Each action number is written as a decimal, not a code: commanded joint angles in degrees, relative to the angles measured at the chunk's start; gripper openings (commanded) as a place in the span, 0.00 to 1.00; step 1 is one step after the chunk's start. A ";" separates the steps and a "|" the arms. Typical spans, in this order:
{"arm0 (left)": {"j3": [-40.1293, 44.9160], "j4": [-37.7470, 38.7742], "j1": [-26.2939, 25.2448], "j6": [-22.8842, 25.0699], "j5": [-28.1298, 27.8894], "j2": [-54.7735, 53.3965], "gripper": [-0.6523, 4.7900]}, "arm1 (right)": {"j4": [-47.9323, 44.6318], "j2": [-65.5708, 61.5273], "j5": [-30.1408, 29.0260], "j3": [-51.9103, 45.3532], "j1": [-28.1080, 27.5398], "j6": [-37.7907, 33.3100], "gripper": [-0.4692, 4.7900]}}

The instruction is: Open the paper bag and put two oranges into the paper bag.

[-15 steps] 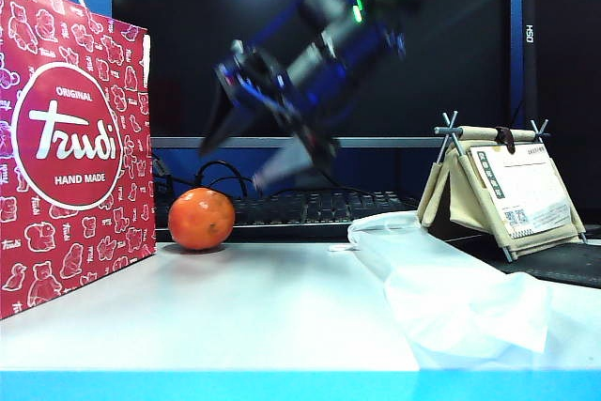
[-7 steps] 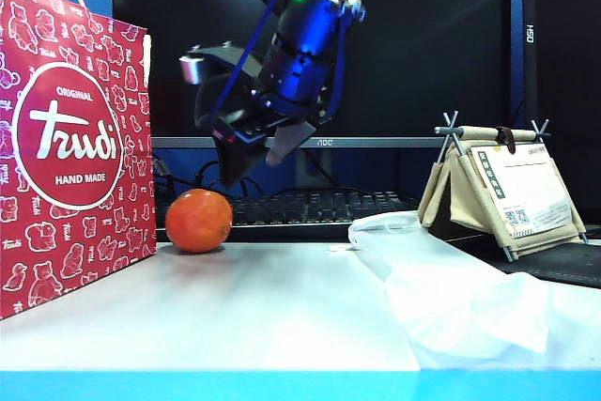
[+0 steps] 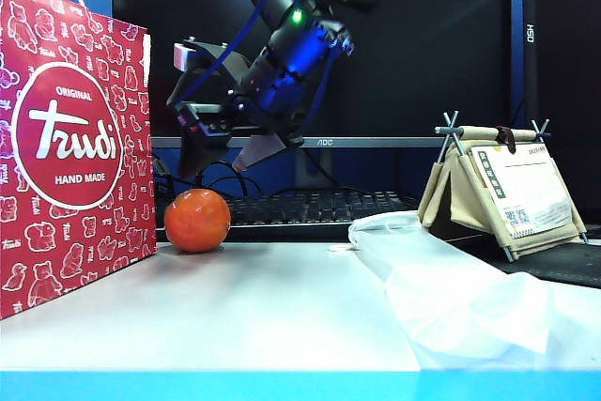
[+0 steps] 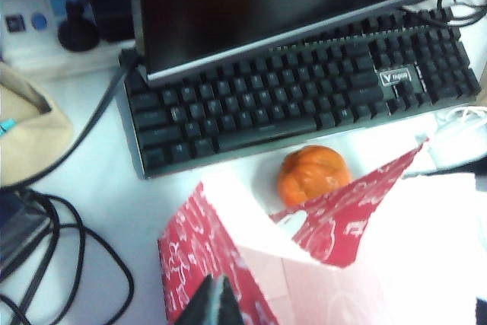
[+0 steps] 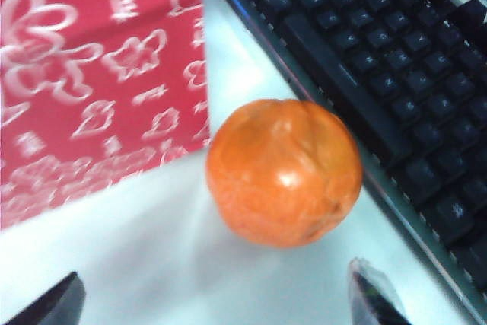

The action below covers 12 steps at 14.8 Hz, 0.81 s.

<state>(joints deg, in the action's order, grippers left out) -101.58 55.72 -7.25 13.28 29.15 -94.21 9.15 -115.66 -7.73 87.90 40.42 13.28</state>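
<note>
The red paper bag [image 3: 66, 138] with white animal outlines stands at the table's left, its mouth open in the left wrist view. My left gripper [image 4: 215, 304] is shut on the bag's [image 4: 228, 256] near rim; it does not show in the exterior view. One orange [image 3: 197, 220] rests on the table just right of the bag, in front of the keyboard. My right gripper [image 3: 218, 164] hangs open just above the orange, pointing down and left. In the right wrist view the orange [image 5: 283, 171] lies ahead of the widely spread fingertips [image 5: 371, 294], untouched.
A black keyboard [image 3: 310, 206] and a monitor stand right behind the orange. A translucent white plastic bag [image 3: 451, 288] lies at the right front, with a small tent-shaped card stand [image 3: 498, 190] behind it. Cables [image 4: 61, 256] lie on the table left of the paper bag.
The right arm has swung left and down, and its wrist has turned, bringing the open gripper over the orange. Orange and paper bag have stayed put.
</note>
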 commanded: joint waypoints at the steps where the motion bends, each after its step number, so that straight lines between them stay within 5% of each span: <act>1: -0.13 0.76 -0.04 0.20 0.22 0.11 0.11 | -5.25 -0.87 -1.42 0.24 0.09 -3.52 1.00; 12: -0.13 4.44 -0.02 0.26 -1.01 0.11 0.11 | -5.03 -9.46 -4.26 9.33 -1.75 -8.26 1.00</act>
<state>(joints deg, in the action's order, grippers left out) -101.58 60.40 -7.22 13.30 28.84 -94.24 4.40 -125.29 -10.33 96.84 38.50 5.69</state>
